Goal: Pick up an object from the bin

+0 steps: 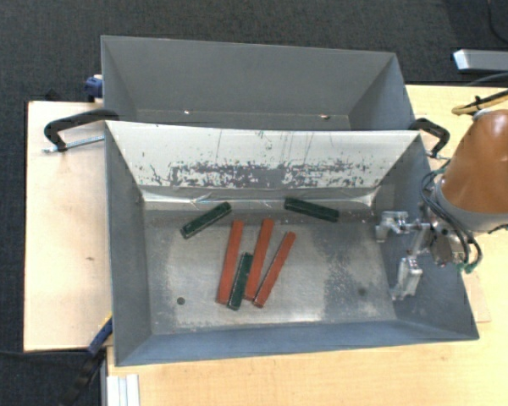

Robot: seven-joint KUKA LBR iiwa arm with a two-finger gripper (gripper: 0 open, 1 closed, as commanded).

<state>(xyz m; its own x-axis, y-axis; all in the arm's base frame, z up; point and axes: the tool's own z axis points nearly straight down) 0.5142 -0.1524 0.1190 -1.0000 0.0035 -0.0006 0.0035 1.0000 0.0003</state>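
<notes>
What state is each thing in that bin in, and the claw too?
red bars: three, flat, side by side.
middle green bar: flat between two red ones.
left green bar: flat, alone, at the back.
right green bar: flat, alone, at the back.
gripper: far right, touching no bar.

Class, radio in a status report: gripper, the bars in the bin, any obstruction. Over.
Gripper open, empty, by right wall of bin. Three orange bars mid-floor, green bars nearby, untouched. Nothing in the way.

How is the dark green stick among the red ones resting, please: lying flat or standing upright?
Lying flat: the dark green stick stretches lengthwise along the bin floor, right beside a red stick.
</notes>
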